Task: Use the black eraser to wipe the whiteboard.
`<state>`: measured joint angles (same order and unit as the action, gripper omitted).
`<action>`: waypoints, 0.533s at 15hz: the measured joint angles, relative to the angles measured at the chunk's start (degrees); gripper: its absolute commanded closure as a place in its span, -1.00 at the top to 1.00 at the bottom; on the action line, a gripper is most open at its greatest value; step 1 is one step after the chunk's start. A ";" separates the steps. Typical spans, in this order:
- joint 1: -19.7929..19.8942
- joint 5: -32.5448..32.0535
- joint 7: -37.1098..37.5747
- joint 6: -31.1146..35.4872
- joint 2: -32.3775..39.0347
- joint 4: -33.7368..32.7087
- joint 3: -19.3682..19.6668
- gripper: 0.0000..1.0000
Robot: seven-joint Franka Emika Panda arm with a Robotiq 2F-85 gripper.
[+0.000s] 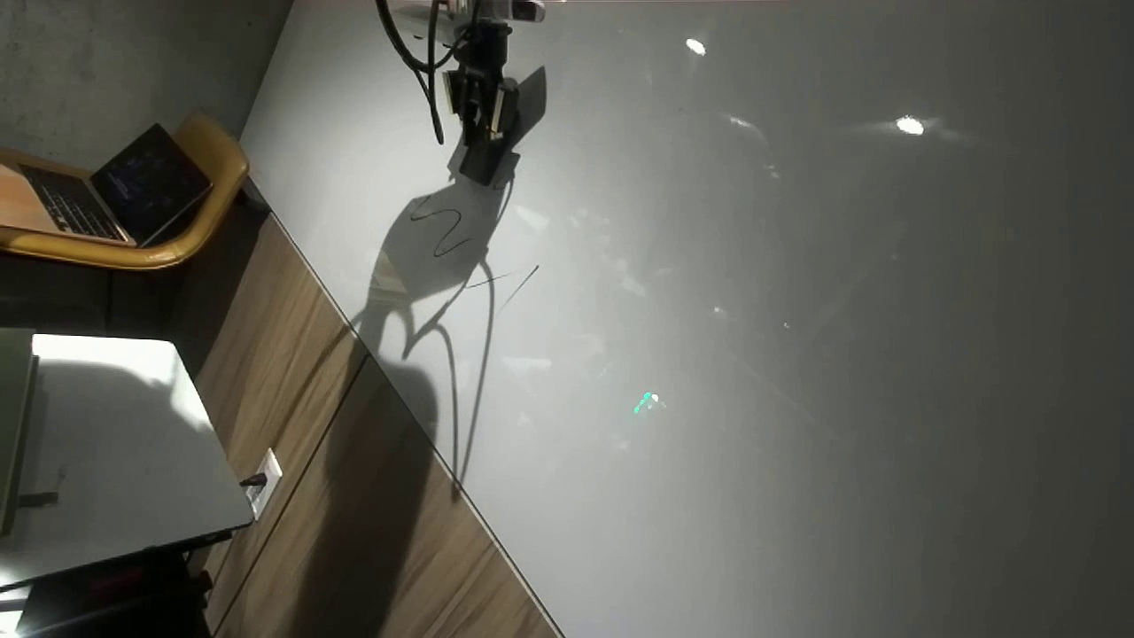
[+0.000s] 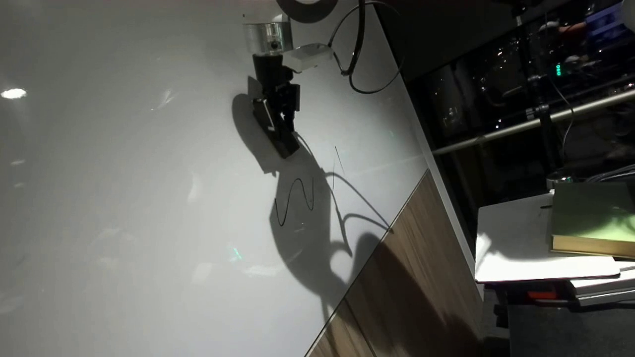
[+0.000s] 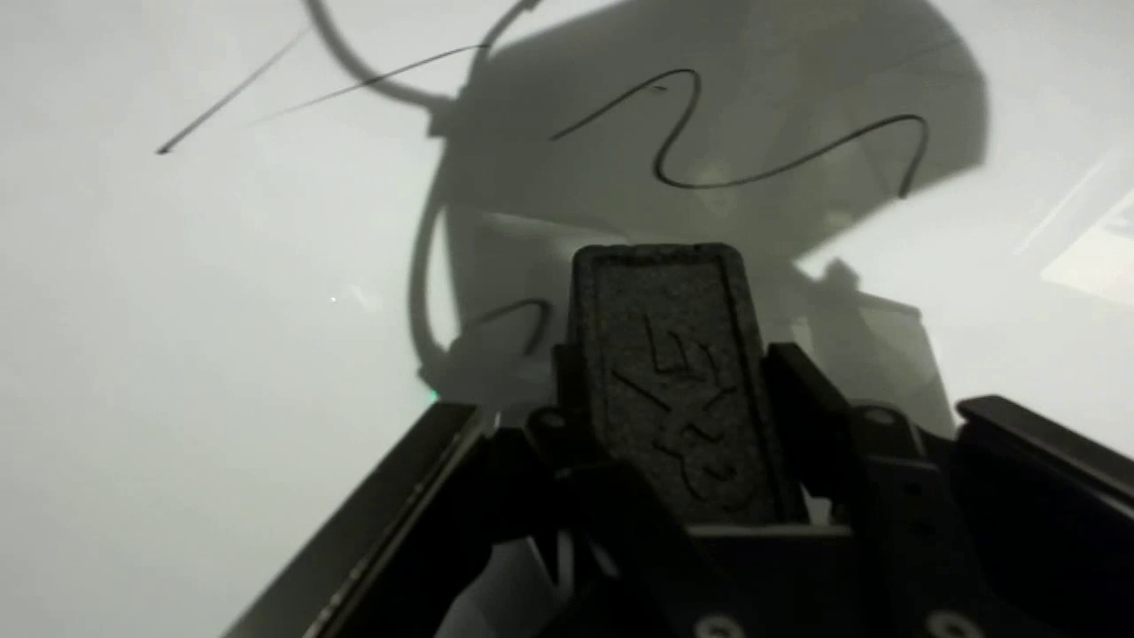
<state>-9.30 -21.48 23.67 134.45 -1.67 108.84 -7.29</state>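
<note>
The black eraser (image 3: 660, 301) is a dark rectangular block with thin lines on its face. My gripper (image 3: 678, 390) is shut on it, a finger on each side, and the eraser sticks out ahead. The eraser also shows in both exterior views (image 1: 485, 162) (image 2: 286, 147) at the tip of the gripper (image 1: 483, 124) (image 2: 283, 121), tilted near the board. I cannot tell whether it touches. The glossy whiteboard (image 1: 753, 354) (image 2: 124, 198) bears a thin dark zigzag (image 3: 753, 180) (image 1: 452, 221) (image 2: 292, 191) and short strokes (image 3: 230, 95) beside it. The gripper's shadow covers the zigzag.
Wood panelling (image 1: 292, 372) (image 2: 416, 277) borders the board's lower edge. A laptop (image 1: 151, 186) rests on a yellow chair (image 1: 221, 164). A small white table (image 1: 133, 443) holds a green book (image 2: 590, 213). Loose cables (image 1: 431, 71) (image 2: 361, 39) hang beside the arm.
</note>
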 measured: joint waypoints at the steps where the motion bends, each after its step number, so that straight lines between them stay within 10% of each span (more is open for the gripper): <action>1: 1.06 0.01 -0.61 0.02 -0.79 0.88 0.76 -0.43; 8: 8.29 2.70 -9.80 0.55 -2.94 3.84 6.42 -0.43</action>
<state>-1.01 -18.78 13.87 135.00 -4.61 112.68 -0.87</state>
